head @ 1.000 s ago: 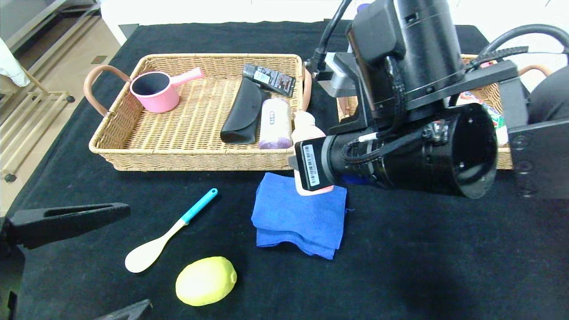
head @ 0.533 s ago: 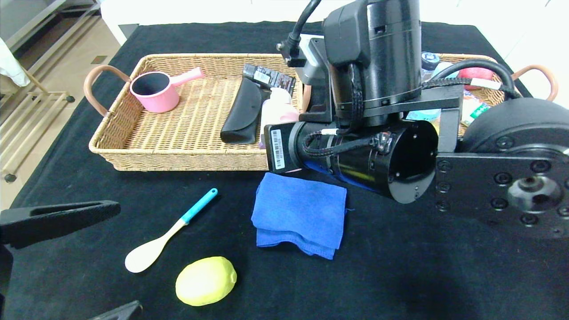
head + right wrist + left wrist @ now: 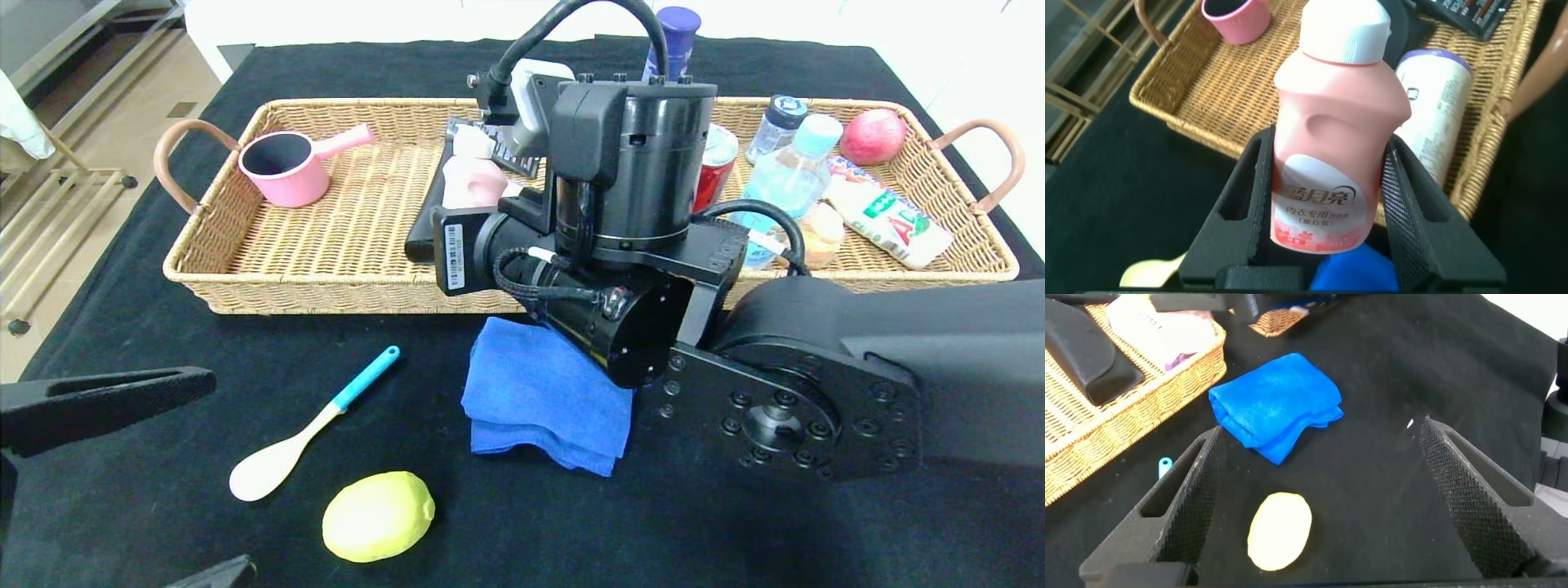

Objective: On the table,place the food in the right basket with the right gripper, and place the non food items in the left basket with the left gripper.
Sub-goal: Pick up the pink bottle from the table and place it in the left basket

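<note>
Indoor staged test or demonstration setting, table (image 3: pixel 816 523) draped in black cloth, two wicker baskets (image 3: pixel 343 245) holding assorted household goods, pale tiled floor (image 3: pixel 98 139) at the left edge, metal rack frame (image 3: pixel 49 212) beside it, white surface beyond

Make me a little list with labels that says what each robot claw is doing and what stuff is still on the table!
right gripper: shut on the pink bottle, held over the left basket
left gripper: open, low over the lemon
still on table: spoon, blue cloth, lemon
right basket: red can, water bottle, apple, other packs
</note>
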`<control>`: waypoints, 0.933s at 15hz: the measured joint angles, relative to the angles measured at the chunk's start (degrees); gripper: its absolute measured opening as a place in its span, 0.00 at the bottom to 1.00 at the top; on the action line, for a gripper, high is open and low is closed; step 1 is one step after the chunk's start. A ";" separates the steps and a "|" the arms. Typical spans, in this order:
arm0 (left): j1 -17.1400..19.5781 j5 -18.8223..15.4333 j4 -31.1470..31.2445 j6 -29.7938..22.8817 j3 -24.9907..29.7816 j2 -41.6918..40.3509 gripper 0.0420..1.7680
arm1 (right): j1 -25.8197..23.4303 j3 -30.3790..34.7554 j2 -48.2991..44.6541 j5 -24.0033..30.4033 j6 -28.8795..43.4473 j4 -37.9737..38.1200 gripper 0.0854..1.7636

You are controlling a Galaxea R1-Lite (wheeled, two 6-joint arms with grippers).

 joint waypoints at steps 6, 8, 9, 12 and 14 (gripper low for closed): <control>-0.06 0.00 0.32 0.09 0.22 0.34 0.97 | -1.17 -0.88 2.61 0.61 -3.91 -3.13 0.46; -0.09 -0.05 0.37 0.09 0.27 0.48 0.97 | -1.49 -0.95 3.55 0.55 -5.23 -7.16 0.46; -0.09 -0.05 0.39 0.11 0.30 0.55 0.97 | -1.50 -1.21 4.10 0.61 -5.81 -8.59 0.46; -0.09 -0.10 0.41 0.17 0.41 0.67 0.97 | -1.68 -3.44 5.45 0.94 -6.10 -9.69 0.46; -0.09 -0.10 0.41 0.17 0.49 0.67 0.97 | -1.74 -5.91 6.23 0.99 -6.03 -9.78 0.46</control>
